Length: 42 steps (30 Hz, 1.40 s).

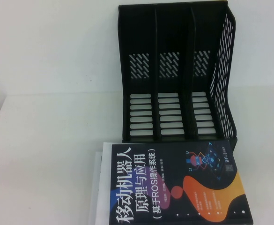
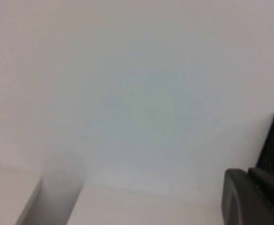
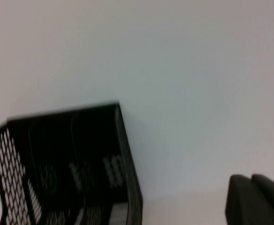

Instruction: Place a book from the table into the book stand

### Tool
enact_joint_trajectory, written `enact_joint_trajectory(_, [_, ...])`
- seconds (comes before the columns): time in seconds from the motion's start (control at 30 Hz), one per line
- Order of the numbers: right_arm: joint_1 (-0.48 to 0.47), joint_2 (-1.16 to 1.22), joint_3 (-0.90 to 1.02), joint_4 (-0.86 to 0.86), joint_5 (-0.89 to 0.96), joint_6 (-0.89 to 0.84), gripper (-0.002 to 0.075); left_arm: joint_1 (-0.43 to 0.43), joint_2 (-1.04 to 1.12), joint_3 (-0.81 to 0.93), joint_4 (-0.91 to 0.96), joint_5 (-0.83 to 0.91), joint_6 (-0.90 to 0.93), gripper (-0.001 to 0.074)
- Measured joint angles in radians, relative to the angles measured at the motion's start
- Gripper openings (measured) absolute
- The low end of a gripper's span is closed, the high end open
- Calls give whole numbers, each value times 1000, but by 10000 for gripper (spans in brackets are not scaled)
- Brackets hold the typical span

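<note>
High view looks down at table (image 1: 43, 154); both wrist views face wall, sharing book stand (image 1: 174, 70).

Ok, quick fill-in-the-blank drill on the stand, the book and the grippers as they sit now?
1. The book stand has ___ compartments, all without books.
2. The book lies flat on other ___, in front of the stand.
3. The high view shows ___ of the left and right grippers.
Missing: three; books; neither

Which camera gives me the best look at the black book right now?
The high view: the book lies flat on other books before the book stand, cover up. Neither wrist view shows it, and neither end effector appears in the high view.
</note>
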Motion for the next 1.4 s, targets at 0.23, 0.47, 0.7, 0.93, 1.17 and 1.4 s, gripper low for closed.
enact_joint_trajectory(0.23, [0,360,-191,155,329,-35,-1,0,283,-105,-128,273,58,-4])
enact_joint_trajectory(0.47, [8,773,-244,453,414,-364,-1,0,601,-111,-571,352,420,-4])
enact_joint_trajectory(0.7, [23,1080,-245,712,401,-652,-1,0,833,-111,-1125,390,897,-4])
enact_joint_trajectory(0.93, [131,1244,-248,778,306,-721,-1,0,1001,-114,-1377,402,974,-4])
enact_joint_trajectory(1.17, [196,1308,-260,806,273,-725,-1,0,1107,-119,-1398,487,1031,-4])
enact_joint_trajectory(1.4, [257,1325,-267,821,225,-725,-1,0,1134,-120,-1408,512,1059,-4])
